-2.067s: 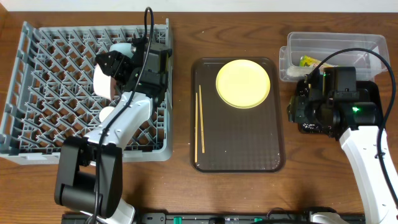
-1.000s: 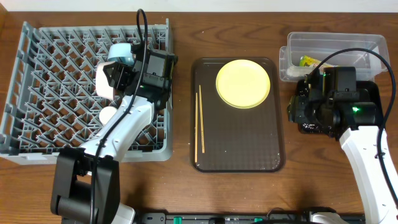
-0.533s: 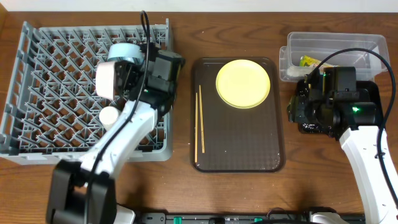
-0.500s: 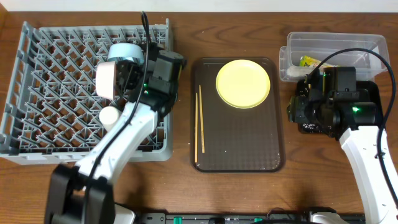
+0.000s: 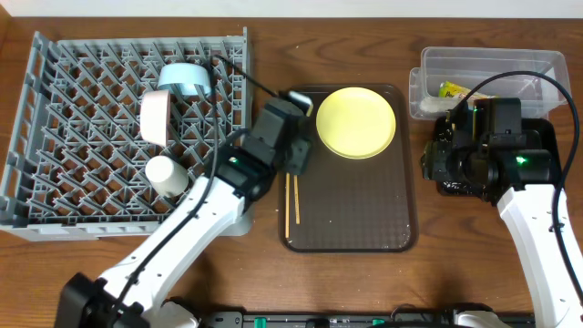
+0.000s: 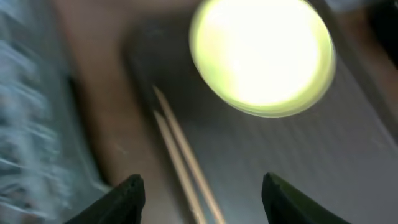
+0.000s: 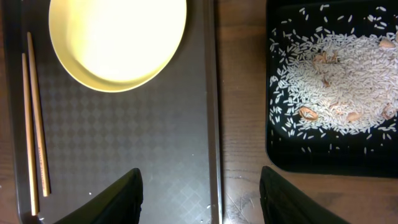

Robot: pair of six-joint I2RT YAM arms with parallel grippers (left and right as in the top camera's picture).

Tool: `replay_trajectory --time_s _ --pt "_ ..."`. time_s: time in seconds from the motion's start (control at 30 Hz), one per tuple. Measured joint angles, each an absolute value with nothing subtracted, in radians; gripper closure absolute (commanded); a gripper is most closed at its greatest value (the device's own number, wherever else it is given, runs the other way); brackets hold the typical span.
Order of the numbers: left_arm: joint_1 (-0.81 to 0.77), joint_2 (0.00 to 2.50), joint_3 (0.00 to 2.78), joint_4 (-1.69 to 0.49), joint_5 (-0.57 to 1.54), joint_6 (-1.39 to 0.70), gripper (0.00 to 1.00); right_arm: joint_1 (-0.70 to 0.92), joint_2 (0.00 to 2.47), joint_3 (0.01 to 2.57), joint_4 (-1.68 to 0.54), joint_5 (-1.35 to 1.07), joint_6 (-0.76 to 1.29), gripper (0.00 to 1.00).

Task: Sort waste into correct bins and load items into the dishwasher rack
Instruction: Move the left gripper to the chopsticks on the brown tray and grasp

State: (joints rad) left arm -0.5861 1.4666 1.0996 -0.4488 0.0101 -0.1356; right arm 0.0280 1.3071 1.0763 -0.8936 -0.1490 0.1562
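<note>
My left gripper (image 5: 293,153) is open and empty over the left side of the brown tray (image 5: 364,210), just above the two wooden chopsticks (image 5: 291,196). In the blurred left wrist view the chopsticks (image 6: 180,155) lie between my open fingers (image 6: 202,199), with the yellow plate (image 6: 261,56) beyond. The yellow plate (image 5: 356,121) sits at the tray's far end. A blue cup (image 5: 187,77), a pink cup (image 5: 155,117) and a white cup (image 5: 167,175) sit in the grey dishwasher rack (image 5: 64,137). My right gripper (image 7: 202,199) is open and empty over the tray's right edge.
A black bin (image 7: 336,81) holding rice and scraps sits right of the tray, under my right arm (image 5: 478,150). A clear plastic bin (image 5: 492,68) with a wrapper (image 5: 453,89) stands at the back right. The table is bare wood (image 5: 264,36) around them.
My left arm has left the rack and swung right over the tray's left side above the chopsticks. The blue cup stays in the rack. The right arm has not moved.
</note>
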Motion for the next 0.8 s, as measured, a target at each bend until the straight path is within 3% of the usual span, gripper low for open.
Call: replay_trajectory --time_s 0.3,0.8 --pt "-0.651 1.584 1.1 -0.513 0.103 -0.338 0.39 0.028 1.307 1.076 -0.894 -0.149 0.156 0.42" --pt "-0.679 1.772 1.1 -0.505 0.097 -0.5 0.42 0.028 1.307 1.076 -0.897 -0.149 0.156 0.42"
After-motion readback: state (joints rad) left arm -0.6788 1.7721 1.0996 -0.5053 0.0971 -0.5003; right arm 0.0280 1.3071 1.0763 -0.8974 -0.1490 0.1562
